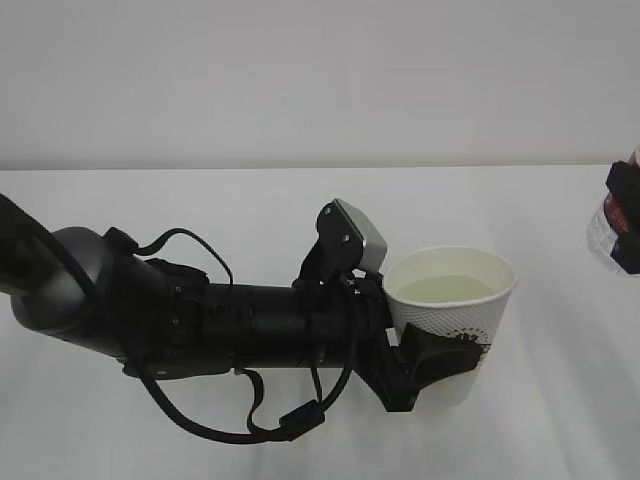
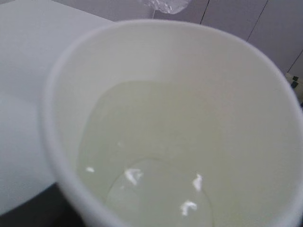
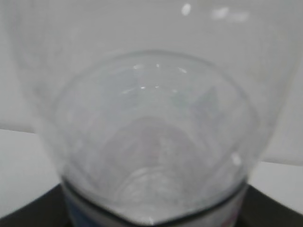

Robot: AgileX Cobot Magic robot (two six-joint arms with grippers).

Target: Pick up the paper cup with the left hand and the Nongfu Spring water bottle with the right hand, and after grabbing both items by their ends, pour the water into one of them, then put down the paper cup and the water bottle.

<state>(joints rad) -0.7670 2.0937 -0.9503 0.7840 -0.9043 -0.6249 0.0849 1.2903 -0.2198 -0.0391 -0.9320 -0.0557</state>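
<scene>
Overall, white table (image 1: 200, 430) meets plain pale wall (image 1: 300, 80) across upper frame. Centre: left hand (image 1: 425, 365) clamps the paper cup (image 1: 455, 320) upright, water (image 1: 450, 288) inside; dark logo unreadable. Far right edge: right hand (image 1: 625, 225) grips the Nongfu Spring water bottle (image 1: 602, 232), red label partly visible, text illegible.
</scene>
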